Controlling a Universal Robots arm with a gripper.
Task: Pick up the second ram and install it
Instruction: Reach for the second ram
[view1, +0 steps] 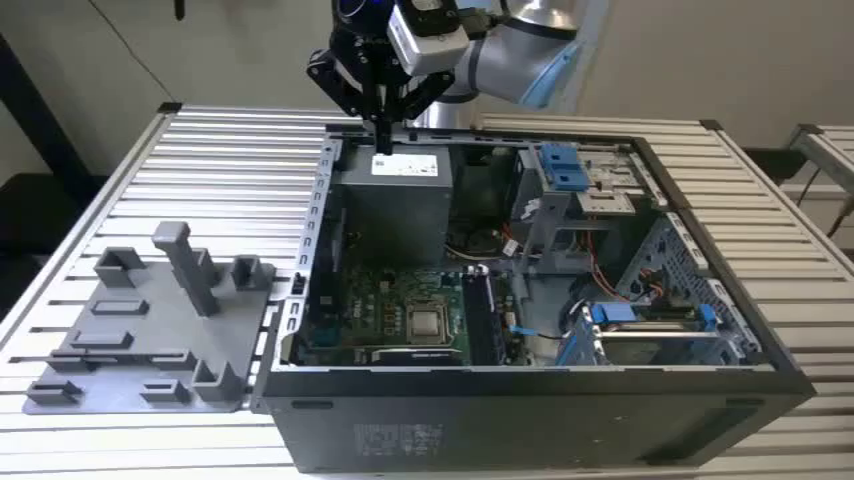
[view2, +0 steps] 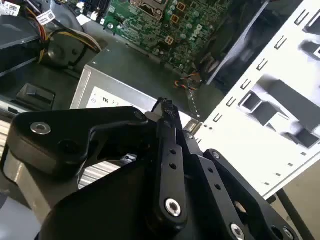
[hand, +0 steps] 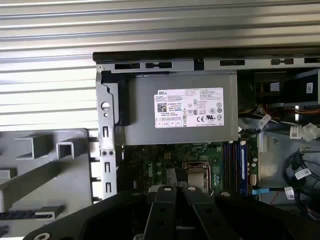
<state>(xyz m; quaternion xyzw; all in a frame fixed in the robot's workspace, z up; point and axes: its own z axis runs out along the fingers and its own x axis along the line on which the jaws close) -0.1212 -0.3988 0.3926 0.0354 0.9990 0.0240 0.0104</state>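
My gripper (view1: 383, 135) hangs shut, fingers pointing down, over the grey power supply (view1: 396, 200) at the back of the open computer case (view1: 534, 420). Nothing shows between its fingertips (view2: 166, 107). A thin dark strip that looks like the second ram (hand: 30, 214) lies in the grey holder plate (view1: 147, 330) on the exterior view's left, near the plate's front part (view1: 118, 356), well away from the gripper. The memory slots (hand: 232, 160) run beside the processor socket (view1: 427, 322) on the green motherboard.
A tall grey post (view1: 187, 265) and several brackets stand on the holder plate. Inside the case are blue-tabbed drive bays (view1: 563, 168), cable bundles (view1: 501, 240) and a drive cage (view1: 654, 330). The case walls rise around the motherboard. A slatted metal table (view1: 227, 150) lies under everything.
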